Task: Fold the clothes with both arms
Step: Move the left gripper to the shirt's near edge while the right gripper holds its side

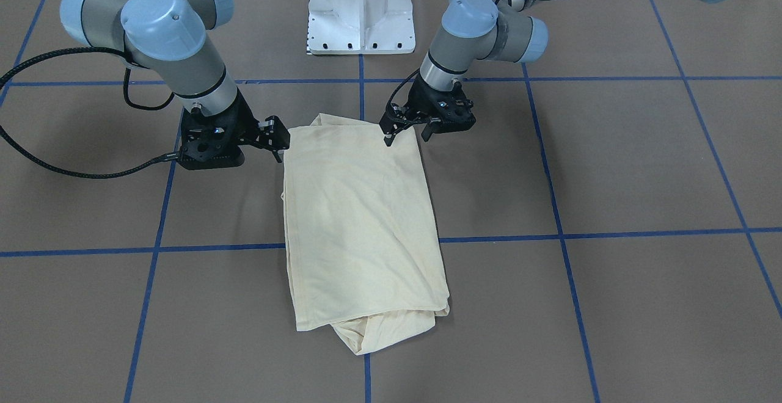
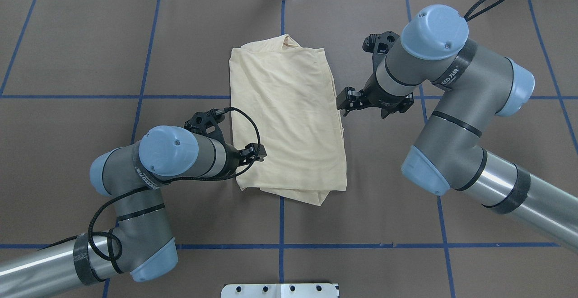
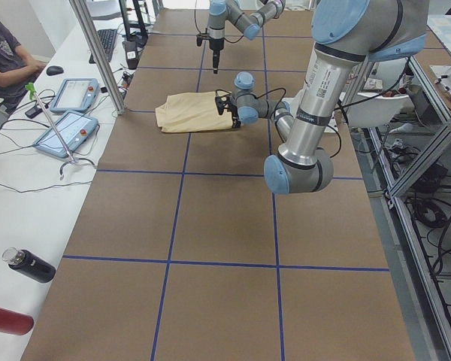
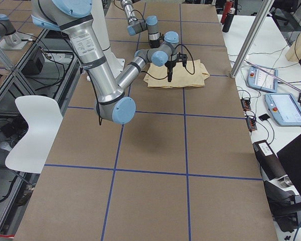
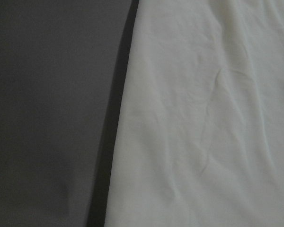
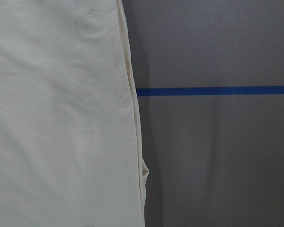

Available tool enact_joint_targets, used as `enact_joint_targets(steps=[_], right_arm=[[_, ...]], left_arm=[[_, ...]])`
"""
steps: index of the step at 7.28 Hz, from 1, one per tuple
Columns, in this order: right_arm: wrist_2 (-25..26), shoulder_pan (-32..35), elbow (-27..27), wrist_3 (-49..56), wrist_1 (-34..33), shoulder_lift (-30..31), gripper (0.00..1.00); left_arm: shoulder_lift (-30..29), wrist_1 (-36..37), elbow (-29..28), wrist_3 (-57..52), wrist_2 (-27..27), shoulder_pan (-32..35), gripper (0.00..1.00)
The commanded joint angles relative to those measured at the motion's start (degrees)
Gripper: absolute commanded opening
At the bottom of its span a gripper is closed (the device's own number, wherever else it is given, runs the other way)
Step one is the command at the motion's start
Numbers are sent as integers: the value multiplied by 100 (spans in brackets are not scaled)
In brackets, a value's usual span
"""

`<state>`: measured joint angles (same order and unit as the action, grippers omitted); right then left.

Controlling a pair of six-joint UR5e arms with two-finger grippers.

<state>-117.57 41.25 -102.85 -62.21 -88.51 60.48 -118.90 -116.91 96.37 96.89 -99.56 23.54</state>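
Found the T-shirt folded long, mid-table, between both grippers
Front-facing: showed bare table all round; left gripper spread astride the corner nearest the base, right gripper spread beside the opposite edge. Overhead: lay under the left gripper's tips; plain cream, layers poking out both ends
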Motion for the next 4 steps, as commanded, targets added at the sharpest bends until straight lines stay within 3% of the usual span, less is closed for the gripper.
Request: enact_joint_targets(steps=[1,2,3,4], right_arm=[[-3,6,2,-1,-9,16,100],[-3,6,2,-1,-9,16,100],[-3,6,2,-1,0,16,100],[-3,6,10,-1,0,16,100]], left_arm=[[7,169,92,250,95,-201,92],[7,195,92,287,95,-210,78],[16,195,92,287,103,-201,72],[25,195,84,278,103,-210,71]])
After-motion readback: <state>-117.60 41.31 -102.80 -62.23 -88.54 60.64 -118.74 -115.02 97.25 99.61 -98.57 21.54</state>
